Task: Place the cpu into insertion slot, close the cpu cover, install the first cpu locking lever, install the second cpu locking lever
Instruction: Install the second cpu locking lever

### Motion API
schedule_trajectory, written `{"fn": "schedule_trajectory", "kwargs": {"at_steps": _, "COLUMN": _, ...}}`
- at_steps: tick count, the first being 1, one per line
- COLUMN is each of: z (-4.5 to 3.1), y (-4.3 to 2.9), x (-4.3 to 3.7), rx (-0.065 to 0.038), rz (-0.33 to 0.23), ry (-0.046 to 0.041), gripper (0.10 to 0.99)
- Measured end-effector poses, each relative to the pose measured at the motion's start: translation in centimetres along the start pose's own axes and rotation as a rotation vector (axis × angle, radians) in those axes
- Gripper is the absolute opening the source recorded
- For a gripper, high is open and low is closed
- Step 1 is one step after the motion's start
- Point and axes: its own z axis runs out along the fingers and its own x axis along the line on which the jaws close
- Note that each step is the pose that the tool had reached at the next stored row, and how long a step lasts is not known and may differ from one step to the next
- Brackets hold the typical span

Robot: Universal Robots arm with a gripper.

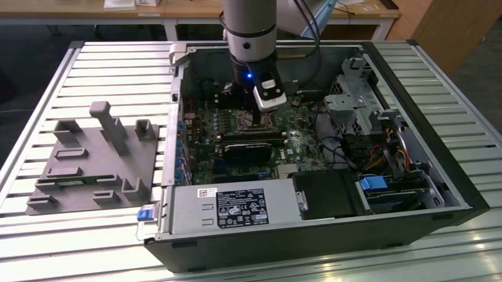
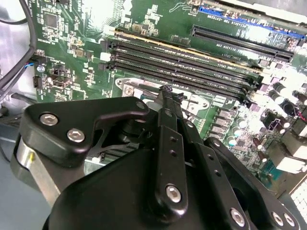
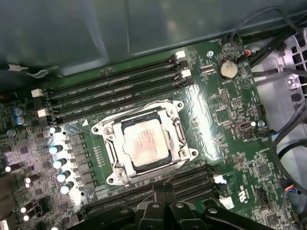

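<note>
One cpu (image 3: pixel 145 145), silver top up, seated flat in the one insertion slot (image 3: pixel 178 139) near mid circuit board (image 3: pixel 230 120); square, so no long axis to give. One cpu cover (image 3: pixel 111 128) shut over it, chip showing thru window. Four long memory slots (image 3: pixel 115 86) along one side, more on the opposite side. Gripper (image 2: pixel 165 96) low over socket edge, fingers pressed together, pinching nothing seen. Open pc case (image 1: pixel 439 176) around.
</note>
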Motion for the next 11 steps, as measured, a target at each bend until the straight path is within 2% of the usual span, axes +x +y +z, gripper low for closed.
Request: {"fn": "schedule_trajectory", "kwargs": {"at_steps": 11, "z": 0.39, "y": -0.09, "x": 0.15, "rx": -0.002, "rz": -0.005, "ry": 0.0009, "gripper": 0.102}}
